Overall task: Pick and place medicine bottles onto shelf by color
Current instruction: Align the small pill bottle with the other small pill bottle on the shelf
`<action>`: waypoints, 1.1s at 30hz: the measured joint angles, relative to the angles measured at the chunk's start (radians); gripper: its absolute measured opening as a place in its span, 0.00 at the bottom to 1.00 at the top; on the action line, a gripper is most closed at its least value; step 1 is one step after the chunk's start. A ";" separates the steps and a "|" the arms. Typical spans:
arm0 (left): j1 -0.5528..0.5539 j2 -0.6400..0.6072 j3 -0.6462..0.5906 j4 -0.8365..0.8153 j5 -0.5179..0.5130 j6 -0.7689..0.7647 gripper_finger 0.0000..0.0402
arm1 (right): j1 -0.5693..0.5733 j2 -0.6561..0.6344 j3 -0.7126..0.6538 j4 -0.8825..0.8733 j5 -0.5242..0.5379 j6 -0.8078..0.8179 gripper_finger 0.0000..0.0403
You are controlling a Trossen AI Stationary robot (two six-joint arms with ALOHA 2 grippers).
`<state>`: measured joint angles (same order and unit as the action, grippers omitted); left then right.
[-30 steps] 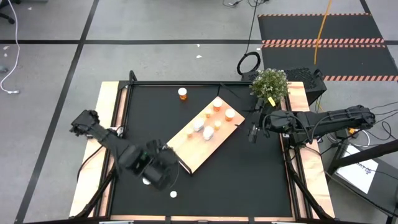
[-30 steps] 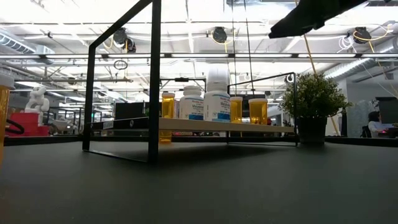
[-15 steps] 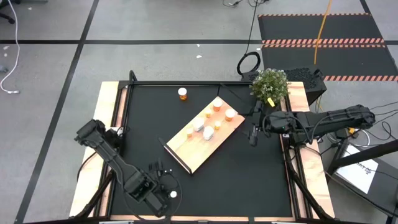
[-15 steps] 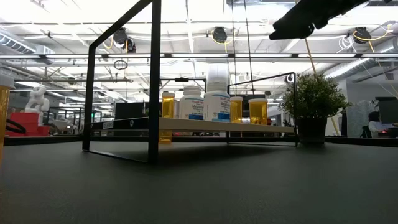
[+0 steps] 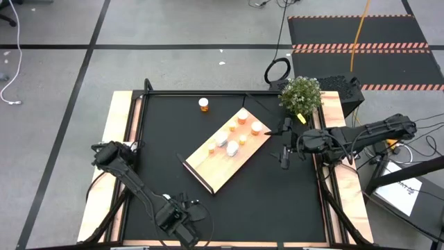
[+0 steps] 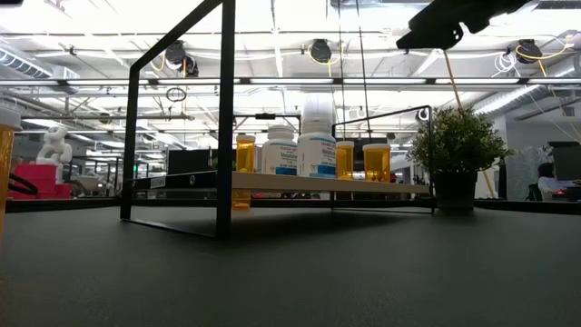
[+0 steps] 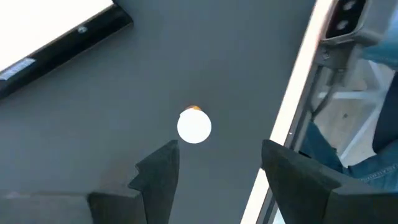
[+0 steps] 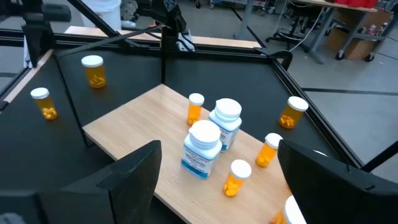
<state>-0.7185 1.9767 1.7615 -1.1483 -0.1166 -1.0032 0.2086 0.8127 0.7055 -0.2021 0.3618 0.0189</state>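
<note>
- Left gripper [image 7: 214,171] above the black mat [image 5: 277,194] near its front edge, fingers spread, gripping nothing; a small white-capped orange bottle [image 7: 194,126] stands on the mat just ahead of the fingertips.
- Right gripper [image 5: 284,154] off the shelf's right end, near the mat's right edge, fingers spread, empty.
- Shelf [image 5: 211,173] lies diagonally mid-mat, carrying white bottles [image 8: 203,149] and orange bottles [image 8: 236,177].
- One orange bottle [image 5: 204,104] stands alone near the mat's back edge.
- Potted plant [image 5: 301,94] at back right corner.
</note>
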 joint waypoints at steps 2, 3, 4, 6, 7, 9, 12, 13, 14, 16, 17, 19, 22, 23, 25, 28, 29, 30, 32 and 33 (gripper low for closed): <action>0.000 0.020 0.000 -0.003 0.010 0.001 0.57 | 0.005 0.000 0.000 0.000 0.000 0.003 0.78; 0.001 0.030 0.000 -0.005 0.012 0.007 0.57 | 0.007 0.000 0.000 0.000 0.000 0.007 0.78; 0.002 0.037 0.000 -0.004 0.016 0.014 0.57 | 0.011 0.000 0.000 -0.001 0.001 0.011 0.78; 0.005 0.051 0.000 -0.004 0.023 0.025 0.57 | 0.018 0.000 0.000 -0.001 0.001 0.019 0.78; 0.005 0.058 0.000 -0.004 0.025 0.027 0.57 | 0.023 0.000 0.000 -0.001 0.001 0.020 0.78; 0.007 0.068 0.000 -0.006 0.023 0.030 0.57 | 0.032 0.000 0.000 -0.005 0.001 0.023 0.78; 0.012 0.080 -0.001 -0.010 0.015 0.032 0.57 | 0.042 0.000 0.000 -0.006 0.001 0.023 0.78; 0.013 0.082 -0.001 -0.014 0.010 0.038 0.57 | 0.042 0.000 0.000 -0.005 0.002 0.022 0.78; 0.013 0.082 -0.001 -0.017 0.009 0.045 0.57 | 0.042 0.000 0.000 -0.005 0.002 0.022 0.78; 0.014 0.086 -0.001 -0.011 0.003 0.059 0.57 | 0.042 0.000 0.000 -0.005 0.003 0.022 0.78; 0.014 0.089 -0.001 -0.009 0.003 0.066 0.57 | 0.042 0.000 0.000 -0.005 0.003 0.022 0.78; 0.014 0.092 -0.002 -0.010 0.003 0.086 0.57 | 0.042 0.000 0.000 -0.006 0.003 0.022 0.78; 0.018 0.091 -0.002 -0.009 -0.005 0.093 0.57 | 0.042 0.000 0.000 -0.006 0.003 0.022 0.78; 0.020 0.091 -0.002 -0.009 -0.010 0.093 0.57 | 0.042 0.000 0.000 -0.006 0.003 0.022 0.78; 0.025 0.091 -0.002 -0.009 -0.014 0.094 0.57 | 0.042 0.000 0.000 -0.006 0.003 0.022 0.78; 0.027 0.091 -0.009 -0.001 -0.015 0.104 0.57 | 0.042 0.000 0.000 -0.009 0.003 0.022 0.78; 0.029 0.091 -0.018 0.005 -0.013 0.104 0.57 | 0.042 0.000 0.000 -0.011 0.003 0.022 0.78; 0.030 0.091 -0.025 0.007 -0.008 0.103 0.57 | 0.042 0.000 0.000 -0.012 0.003 0.022 0.78; 0.030 0.091 -0.037 0.022 -0.003 0.104 0.57 | 0.042 0.000 0.000 -0.013 0.003 0.022 0.78; 0.030 0.090 -0.043 0.037 0.002 0.105 0.57 | 0.042 0.000 0.000 -0.013 0.003 0.022 0.78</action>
<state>-0.6884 2.0671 1.7187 -1.1116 -0.1143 -0.8986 0.2508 0.8127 0.7055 -0.2150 0.3645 0.0410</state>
